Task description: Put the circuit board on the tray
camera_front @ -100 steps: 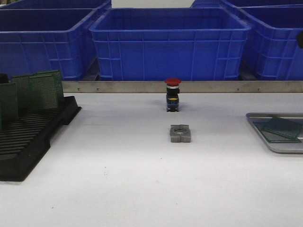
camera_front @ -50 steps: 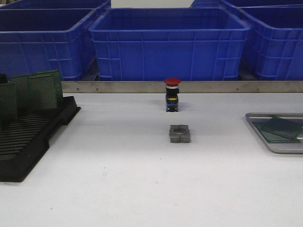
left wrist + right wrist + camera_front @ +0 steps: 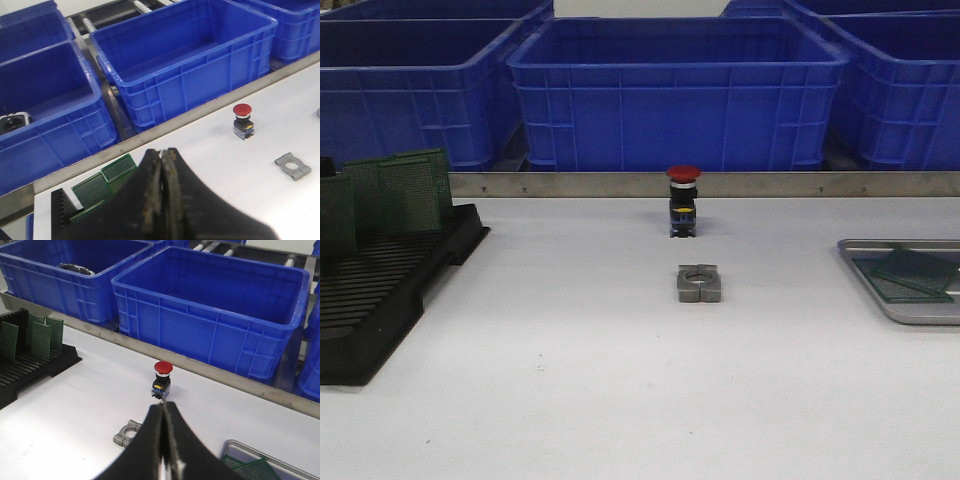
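rack [image 3: 380, 290]: upright circuit boards [image 3: 405, 190], left of red button [image 3: 684, 173] | tray [image 3: 920, 310]: right | left gripper [image 3: 161, 165] nearer boards, pinched closed, empty | right gripper [image 3: 164, 427] closed, empty

Left gripper [image 3: 161, 165]: black fingers pressed together, nothing between them. Right gripper [image 3: 163, 417]: fingers likewise closed tip to tip, empty. Neither arm visible in the front view

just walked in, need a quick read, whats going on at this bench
Nothing is being handled right now. Both grippers, left gripper and right gripper, are shut and empty above the table. Green circuit boards stand upright in the black rack on the left; two boards already lie overlapping on the metal tray at the right.
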You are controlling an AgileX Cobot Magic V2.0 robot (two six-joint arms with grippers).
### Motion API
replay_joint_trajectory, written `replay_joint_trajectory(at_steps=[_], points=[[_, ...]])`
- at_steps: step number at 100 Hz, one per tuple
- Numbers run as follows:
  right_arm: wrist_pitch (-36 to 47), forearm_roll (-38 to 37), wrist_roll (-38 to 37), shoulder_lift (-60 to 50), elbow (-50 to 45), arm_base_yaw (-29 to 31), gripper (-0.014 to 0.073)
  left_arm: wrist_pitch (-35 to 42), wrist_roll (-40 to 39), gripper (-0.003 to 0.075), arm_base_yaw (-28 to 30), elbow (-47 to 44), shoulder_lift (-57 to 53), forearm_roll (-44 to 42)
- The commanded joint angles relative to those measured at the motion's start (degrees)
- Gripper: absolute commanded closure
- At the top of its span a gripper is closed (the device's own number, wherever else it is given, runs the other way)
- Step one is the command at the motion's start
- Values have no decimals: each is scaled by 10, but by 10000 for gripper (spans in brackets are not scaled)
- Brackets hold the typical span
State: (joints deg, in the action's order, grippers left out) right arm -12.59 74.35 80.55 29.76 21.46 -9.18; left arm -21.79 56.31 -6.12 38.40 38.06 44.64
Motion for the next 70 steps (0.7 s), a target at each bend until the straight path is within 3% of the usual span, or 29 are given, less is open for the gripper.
replay_joint_trajectory(at_steps=[1,34,70], points=[[15,17,7,-50,-14,0,655,69,-1,741,0,-39,-60,32],[11,17,7,-183,-74,1,655,78,-2,741,0,-181,-240,43],[-13,17,7,-188,-75,1,655,76,-2,741,0,-205,-290,43]])
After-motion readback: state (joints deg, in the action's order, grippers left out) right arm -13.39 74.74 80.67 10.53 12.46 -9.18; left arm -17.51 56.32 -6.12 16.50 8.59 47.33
